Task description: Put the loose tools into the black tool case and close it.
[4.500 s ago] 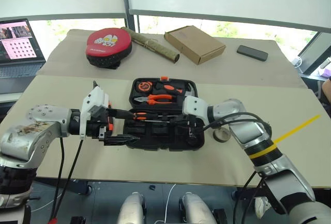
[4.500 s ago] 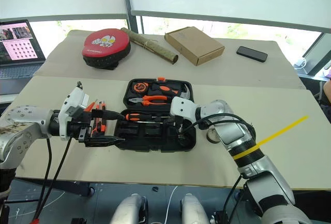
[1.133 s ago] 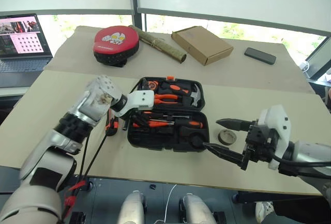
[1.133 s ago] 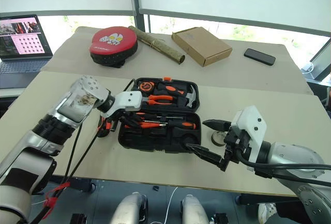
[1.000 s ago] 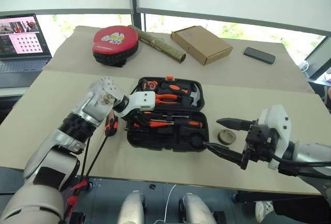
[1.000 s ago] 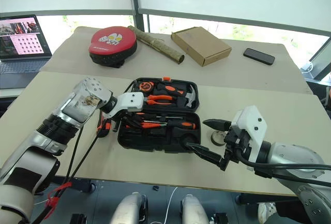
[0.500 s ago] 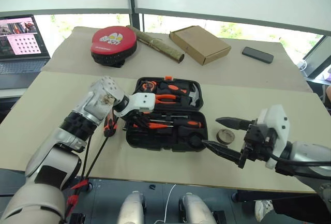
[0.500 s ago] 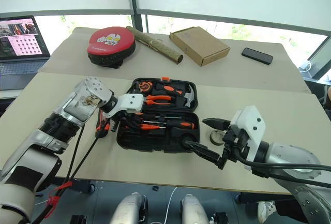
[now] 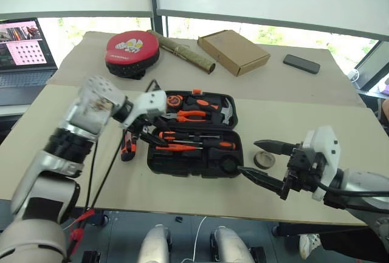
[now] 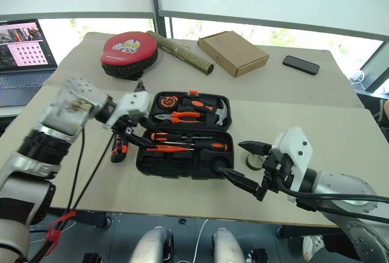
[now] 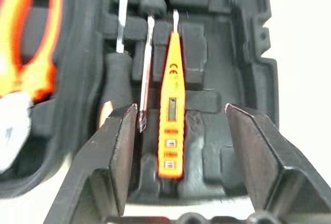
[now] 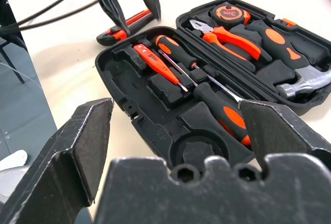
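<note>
Hovering left claw, slim screwdriver seated

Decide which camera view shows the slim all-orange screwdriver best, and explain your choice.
The left wrist view: the slim all-orange screwdriver lies large and central in the black tool case, its printed marks visible. The right wrist view shows it smaller, at an angle; both eye views show a thin orange sliver.

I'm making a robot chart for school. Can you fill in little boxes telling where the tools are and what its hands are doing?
case: black tool case open on the table
in case: slim orange screwdriver, two black-and-orange screwdrivers
still outside: utility knife left of the case, tape roll right of it
left gripper: open, empty, above the case's left end
right gripper: open, empty
</note>
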`<action>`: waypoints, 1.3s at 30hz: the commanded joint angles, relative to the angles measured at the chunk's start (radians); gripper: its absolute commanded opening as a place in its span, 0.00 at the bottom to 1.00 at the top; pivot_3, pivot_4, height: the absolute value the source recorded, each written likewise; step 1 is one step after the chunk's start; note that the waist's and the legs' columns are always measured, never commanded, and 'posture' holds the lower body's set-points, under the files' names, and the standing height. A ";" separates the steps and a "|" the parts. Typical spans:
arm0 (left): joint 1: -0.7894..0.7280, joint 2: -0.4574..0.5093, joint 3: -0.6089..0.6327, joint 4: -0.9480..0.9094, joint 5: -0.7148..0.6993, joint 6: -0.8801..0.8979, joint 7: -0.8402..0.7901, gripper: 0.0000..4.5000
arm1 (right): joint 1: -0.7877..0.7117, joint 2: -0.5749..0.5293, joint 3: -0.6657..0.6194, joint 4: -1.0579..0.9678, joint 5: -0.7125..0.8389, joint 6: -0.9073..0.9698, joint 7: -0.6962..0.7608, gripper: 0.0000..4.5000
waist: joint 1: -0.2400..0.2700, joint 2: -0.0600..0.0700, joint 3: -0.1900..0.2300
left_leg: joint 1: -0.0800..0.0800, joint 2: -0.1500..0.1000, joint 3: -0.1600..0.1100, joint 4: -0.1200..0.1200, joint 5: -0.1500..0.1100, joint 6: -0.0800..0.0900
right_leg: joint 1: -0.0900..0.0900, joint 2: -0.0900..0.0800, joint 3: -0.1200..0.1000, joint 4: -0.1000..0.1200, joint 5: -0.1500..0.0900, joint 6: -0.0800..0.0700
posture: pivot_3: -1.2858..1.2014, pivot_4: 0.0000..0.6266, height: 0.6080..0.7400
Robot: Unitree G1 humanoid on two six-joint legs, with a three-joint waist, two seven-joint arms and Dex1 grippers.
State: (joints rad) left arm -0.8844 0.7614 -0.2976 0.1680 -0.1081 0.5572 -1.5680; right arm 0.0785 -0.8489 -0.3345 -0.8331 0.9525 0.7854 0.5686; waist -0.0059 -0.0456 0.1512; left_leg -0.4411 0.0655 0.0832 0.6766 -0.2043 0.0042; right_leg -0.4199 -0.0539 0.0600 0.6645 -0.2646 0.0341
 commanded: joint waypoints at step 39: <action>0.360 -0.097 0.289 -0.102 -0.211 -0.116 0.395 0.06 | -0.133 -0.041 0.086 0.089 -0.043 -0.032 0.059 1.00 | -0.009 0.002 -0.003 | 0.003 0.001 0.000 0.001 0.000 0.000 | 0.002 0.001 0.000 0.000 0.001 0.000 | 0.52 0.24 1.00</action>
State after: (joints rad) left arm -0.5356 0.6233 -0.1210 0.1873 -0.2212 0.3347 -1.1979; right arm -0.0174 -0.8774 -0.2648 -0.7545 0.9425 0.7868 0.6094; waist -0.0148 -0.0434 0.1485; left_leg -0.4388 0.0666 0.0837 0.6768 -0.2043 0.0043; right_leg -0.4194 -0.0532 0.0612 0.6646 -0.2637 0.0342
